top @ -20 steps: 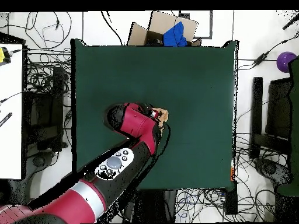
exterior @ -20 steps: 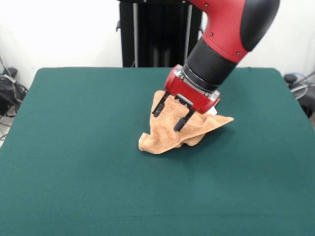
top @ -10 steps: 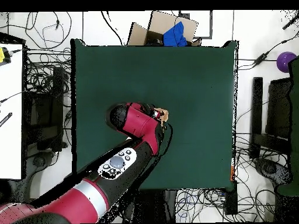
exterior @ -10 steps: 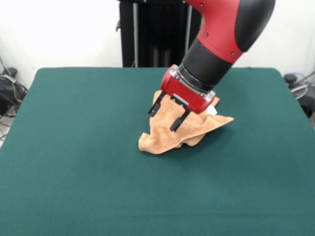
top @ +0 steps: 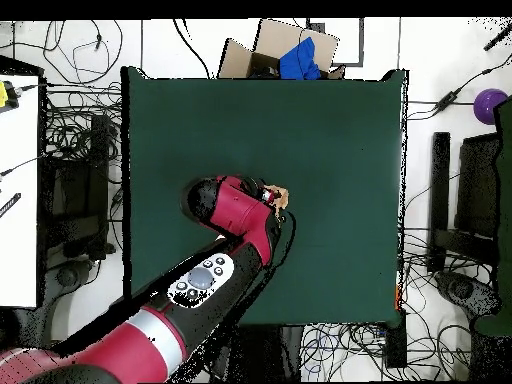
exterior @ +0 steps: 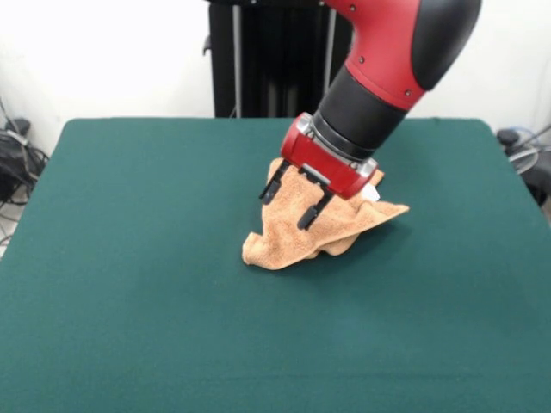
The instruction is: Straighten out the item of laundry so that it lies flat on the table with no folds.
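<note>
Your gripper [exterior: 292, 200] is hovering over the towel [exterior: 318, 225] with its two black fingers [exterior: 311, 211] spread apart, pinching nothing. The one towel is lying crumpled in a bunched heap near the middle of the table [exterior: 129, 284], a little toward its far edge. From above, your arm [top: 232, 225] is covering nearly all of it. You are working on a dark green top, otherwise bare. Cables [top: 70, 130] are sprawling on the floor around it, and a cardboard box [top: 262, 52] is sitting past one edge.
</note>
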`<state>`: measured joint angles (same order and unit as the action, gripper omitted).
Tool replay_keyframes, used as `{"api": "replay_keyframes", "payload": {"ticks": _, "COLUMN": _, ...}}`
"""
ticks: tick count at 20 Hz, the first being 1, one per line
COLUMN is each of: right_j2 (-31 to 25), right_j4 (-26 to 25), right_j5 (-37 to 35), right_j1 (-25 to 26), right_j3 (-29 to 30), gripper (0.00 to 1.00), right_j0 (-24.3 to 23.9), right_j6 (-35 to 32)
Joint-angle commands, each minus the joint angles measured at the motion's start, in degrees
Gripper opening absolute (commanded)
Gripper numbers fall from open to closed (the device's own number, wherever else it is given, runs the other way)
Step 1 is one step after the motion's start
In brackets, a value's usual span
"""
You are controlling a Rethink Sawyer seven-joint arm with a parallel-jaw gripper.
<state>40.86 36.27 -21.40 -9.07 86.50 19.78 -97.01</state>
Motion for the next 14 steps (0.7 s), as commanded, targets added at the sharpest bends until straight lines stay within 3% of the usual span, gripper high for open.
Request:
{"api": "replay_keyframes", "payload": {"ticks": 1, "right_j2": -7.7, "right_j4": 0.6, "right_j5": -5.1, "right_j1": -0.8, "right_j3": -0.9, "gripper": 1.00, "right_j0": -1.1, "right_j6": -14.1}}
{"api": "replay_keyframes", "payload": {"ticks": 14, "right_j2": -10.5, "right_j4": 1.9, "right_j5": -8.1, "right_j1": -2.7, "right_j3": -1.2, "gripper": 1.00, "right_j0": -1.4, "right_j6": -15.4}}
